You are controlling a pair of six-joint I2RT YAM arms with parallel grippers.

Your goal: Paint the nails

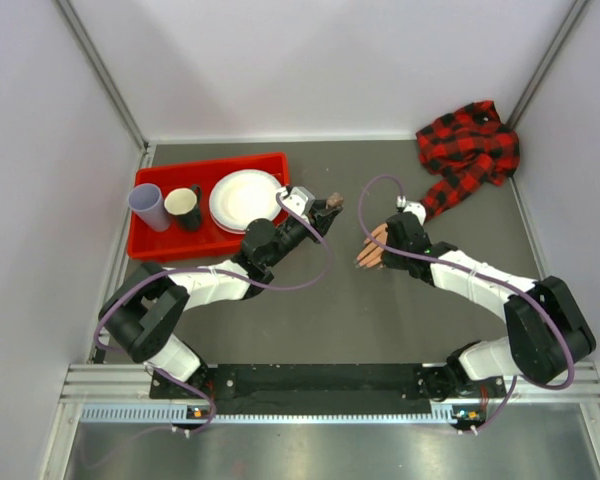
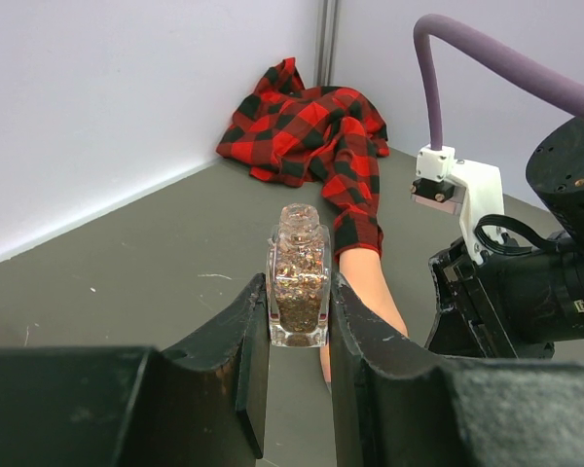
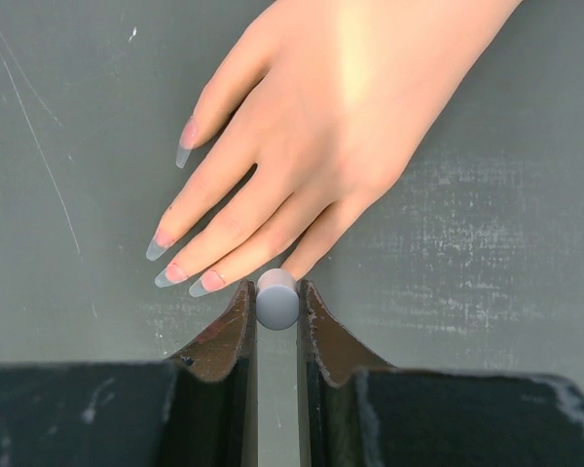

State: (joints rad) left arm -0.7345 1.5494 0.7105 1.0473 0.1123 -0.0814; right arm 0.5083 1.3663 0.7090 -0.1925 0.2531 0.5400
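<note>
A peach mannequin hand (image 3: 341, 117) lies flat on the grey table, with long clear nails (image 3: 167, 277) on its fingertips. Its red-and-black plaid sleeve (image 1: 467, 150) trails to the far right corner. My right gripper (image 3: 277, 304) is shut on a grey round polish cap (image 3: 277, 297), seen end-on just over the little finger's tip; that nail and any brush are hidden. My left gripper (image 2: 299, 326) is shut on a clear, uncapped bottle of coppery glitter polish (image 2: 299, 277), held upright to the left of the hand (image 1: 368, 255).
A red tray (image 1: 170, 243) at the far left holds a white plate (image 1: 245, 198), a lavender cup (image 1: 147, 205) and a cream-white cup with a black inside and handle. White walls close in the table on three sides. The right wrist (image 2: 511, 292) sits well to the right of the bottle and lower down.
</note>
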